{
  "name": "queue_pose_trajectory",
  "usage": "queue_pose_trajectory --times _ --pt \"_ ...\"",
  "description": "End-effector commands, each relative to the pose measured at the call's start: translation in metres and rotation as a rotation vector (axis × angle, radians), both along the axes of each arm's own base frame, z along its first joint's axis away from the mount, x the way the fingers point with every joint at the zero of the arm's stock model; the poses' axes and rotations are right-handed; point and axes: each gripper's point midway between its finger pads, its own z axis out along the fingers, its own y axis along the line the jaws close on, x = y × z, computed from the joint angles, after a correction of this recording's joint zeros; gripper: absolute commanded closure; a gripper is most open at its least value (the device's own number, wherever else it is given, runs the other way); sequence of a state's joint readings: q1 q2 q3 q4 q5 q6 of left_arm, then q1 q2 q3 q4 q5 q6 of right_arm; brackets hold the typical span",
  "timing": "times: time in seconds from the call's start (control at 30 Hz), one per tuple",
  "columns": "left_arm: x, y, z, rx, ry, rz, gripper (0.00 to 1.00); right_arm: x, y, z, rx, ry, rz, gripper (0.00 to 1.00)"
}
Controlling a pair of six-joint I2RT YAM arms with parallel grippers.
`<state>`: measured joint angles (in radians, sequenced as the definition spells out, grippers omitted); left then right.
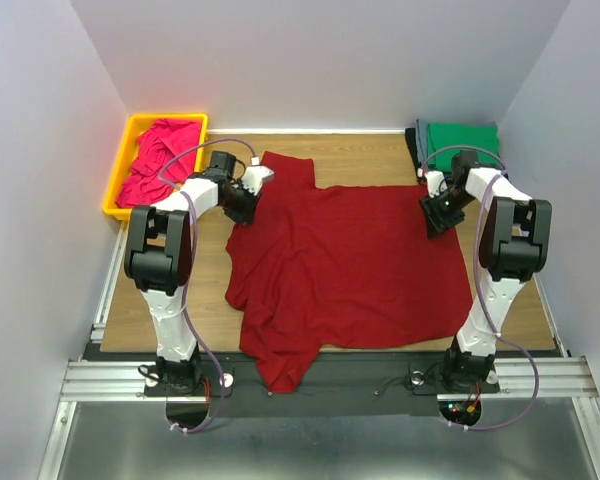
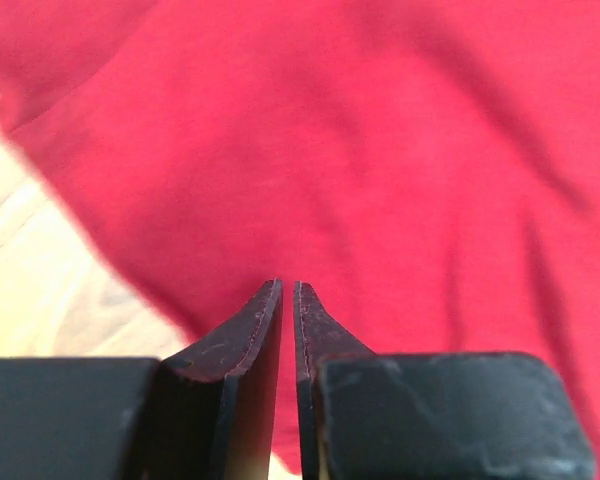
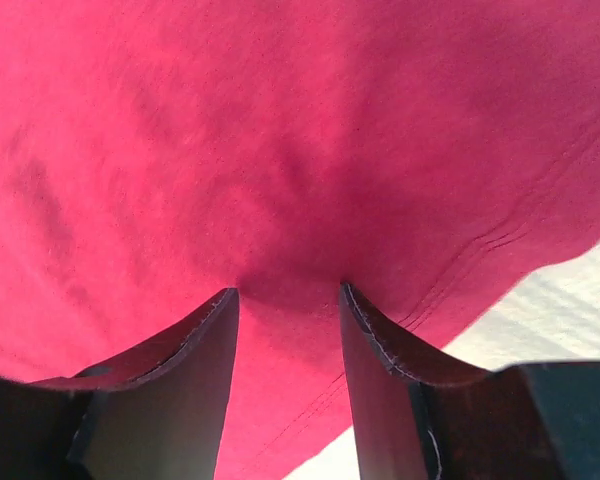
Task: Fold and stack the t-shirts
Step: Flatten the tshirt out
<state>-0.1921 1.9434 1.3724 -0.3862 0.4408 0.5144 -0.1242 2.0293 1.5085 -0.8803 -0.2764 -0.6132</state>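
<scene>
Both far corners of the red tee [image 1: 350,265], spread flat mid-table for folding, are attended; left gripper [image 2: 288,292] closed (apparently on nothing) beside the sleeve; right gripper [image 3: 286,295] parted astride the hem, likely to pinch.

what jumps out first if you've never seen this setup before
The big dark red t-shirt spread over the middle of the wooden table grabs the eye first, with the left gripper and right gripper at its far left and far right edges. Next come the yellow bin in the far left corner, holding a magenta-pink t-shirt, and a folded green t-shirt in the far right corner.
</scene>
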Motion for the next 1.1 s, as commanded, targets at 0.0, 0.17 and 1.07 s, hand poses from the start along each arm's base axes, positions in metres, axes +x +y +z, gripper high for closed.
queue_pose_trajectory --times 0.0,0.17,1.07 --pt "0.018 0.031 -0.007 0.061 -0.005 0.089 0.80 0.033 -0.006 -0.002 -0.034 -0.065 -0.061 0.49" --pt "0.030 0.066 -0.027 0.081 0.063 0.165 0.84 0.041 0.010 -0.011 -0.006 -0.050 -0.048 0.49" --pt "0.041 0.045 0.109 -0.070 -0.188 -0.048 0.65 0.053 0.042 0.092 0.073 -0.252 -0.018 0.28"
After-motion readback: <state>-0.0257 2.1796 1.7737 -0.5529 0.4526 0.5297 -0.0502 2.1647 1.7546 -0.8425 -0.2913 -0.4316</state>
